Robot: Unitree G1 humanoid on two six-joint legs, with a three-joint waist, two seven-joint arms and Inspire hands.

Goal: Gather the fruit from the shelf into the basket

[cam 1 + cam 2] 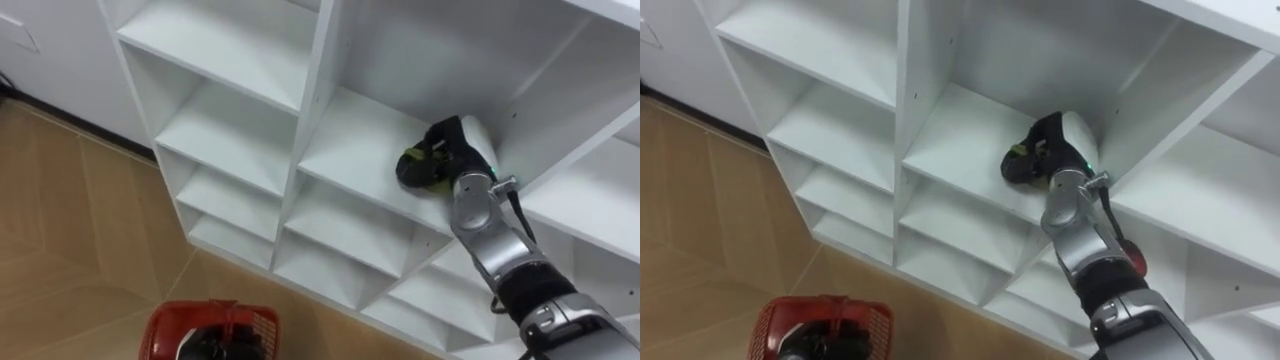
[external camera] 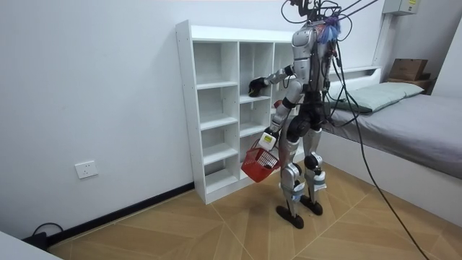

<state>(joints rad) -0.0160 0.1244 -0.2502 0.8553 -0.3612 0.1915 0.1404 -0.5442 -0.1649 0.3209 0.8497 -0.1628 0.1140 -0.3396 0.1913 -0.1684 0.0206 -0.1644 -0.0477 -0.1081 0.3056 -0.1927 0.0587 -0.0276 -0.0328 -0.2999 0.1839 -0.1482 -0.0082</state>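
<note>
Your right hand (image 1: 450, 150) is deep inside the closet (image 1: 310, 90). Its fingers (image 1: 428, 145) are curled round a yellow-green fruit (image 1: 412, 168) that sits on the shelf (image 1: 350, 150) right under them. Squeeze softly, so the fruit does not slip or squash. Lift it a little, then pull straight back, away from the wall beside the fingers. Your left hand (image 2: 268, 139) holds the red basket (image 1: 165, 330) by its handle, far below the fingers. Keep it still.
</note>
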